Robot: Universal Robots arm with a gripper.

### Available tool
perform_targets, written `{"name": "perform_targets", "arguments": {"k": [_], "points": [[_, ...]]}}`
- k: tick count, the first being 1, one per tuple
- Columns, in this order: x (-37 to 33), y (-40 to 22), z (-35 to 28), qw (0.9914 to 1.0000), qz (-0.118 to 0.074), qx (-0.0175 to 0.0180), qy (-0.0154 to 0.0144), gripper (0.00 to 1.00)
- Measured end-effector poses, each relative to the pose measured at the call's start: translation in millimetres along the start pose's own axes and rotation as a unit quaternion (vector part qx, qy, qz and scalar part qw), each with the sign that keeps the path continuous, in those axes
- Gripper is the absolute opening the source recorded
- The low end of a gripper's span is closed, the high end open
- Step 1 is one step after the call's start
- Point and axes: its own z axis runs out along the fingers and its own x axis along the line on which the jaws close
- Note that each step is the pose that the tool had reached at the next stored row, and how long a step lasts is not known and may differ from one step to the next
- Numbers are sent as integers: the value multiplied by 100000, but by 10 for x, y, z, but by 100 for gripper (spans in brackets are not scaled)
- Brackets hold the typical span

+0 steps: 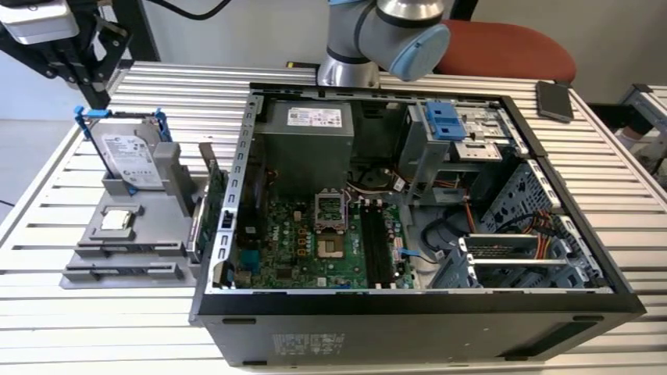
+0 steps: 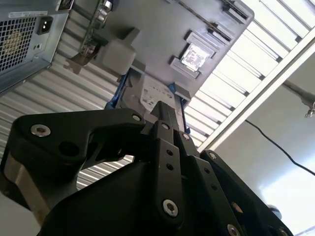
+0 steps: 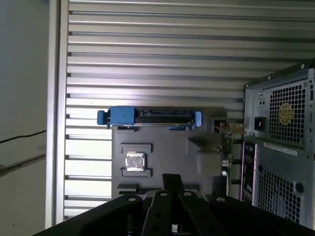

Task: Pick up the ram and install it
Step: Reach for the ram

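**A:** How do the jaws stand at this moment?

**B:** They are closed, tip against tip, and in both wrist views I see nothing between them. In the exterior view they hang high over the counter [image 1: 62,328] and touch nothing.

**A:** And what lies under them?

**B:** Well below the jaws there is a grey holder [image 1: 105,277]. In one of its long grooves I see a dark narrow strip, which I take for the ram [image 1: 130,251]. It is very thin, so I cannot be fully sure. It is not yet picked up.

**A:** What else is in the holder?

**B:** Going outward from the jaws there is a silver hard drive, upright in a blue frame. Then comes a square processor chip. A green expansion card [image 1: 215,203] stands at the holder's side toward the computer case [image 1: 417,301].

**A:** Where would the ram go?

**B:** Into the black memory slots [image 1: 373,238] of the motherboard, inside the open case. They are well apart from the jaws, and they look empty to me.

**A:** How will the ram handle?

**B:** I judge it light and stiff, but thin and easy to damage. It stands on its edge, so the upper long edge is free. I would take it there, near the middle, with the jaws pressing on the two flat faces. I would keep away from the contact edge. A grip at one end could tilt it.
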Motion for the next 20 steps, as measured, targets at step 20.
{"name": "perform_targets", "arguments": {"k": [20], "points": [[35,-353,-8,100000,-194,-3,24,0]]}}
